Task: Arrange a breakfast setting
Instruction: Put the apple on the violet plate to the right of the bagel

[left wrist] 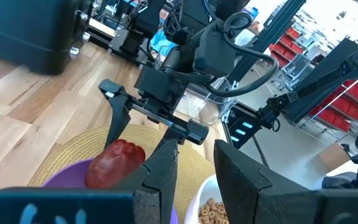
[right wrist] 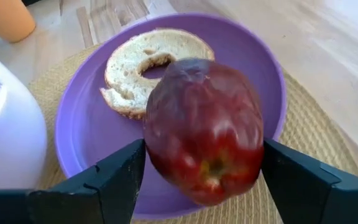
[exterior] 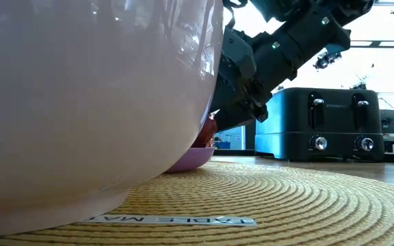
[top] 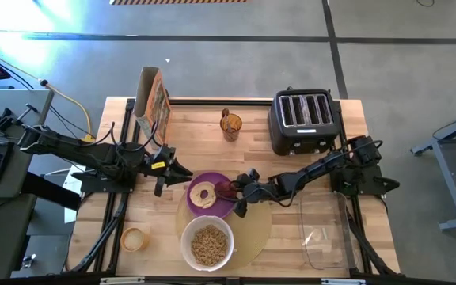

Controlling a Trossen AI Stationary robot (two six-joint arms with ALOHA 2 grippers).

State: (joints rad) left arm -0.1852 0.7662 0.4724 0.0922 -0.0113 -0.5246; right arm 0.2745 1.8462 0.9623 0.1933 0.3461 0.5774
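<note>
A red apple sits between the fingers of my right gripper, over the right part of the small purple plate. A bagel lies flat on the plate. The plate rests on the round tan mat. The white bowl of brown cereal stands on the mat's near part. My left gripper is open and empty just left of the plate, and also shows in the left wrist view. What looks like a spoon stands in the orange cup. My right gripper pinches the apple's two opposite sides between its two fingers. The fingers come slanting down from the table's right. The apple is tilted, one end toward the camera, low over the plate's right rim; whether it rests on the plate, I cannot tell.
A black four-slot toaster stands at the far right. A cereal box stands at the far left and an orange cup at the far middle. A small round container is near left, a clear tub near right.
</note>
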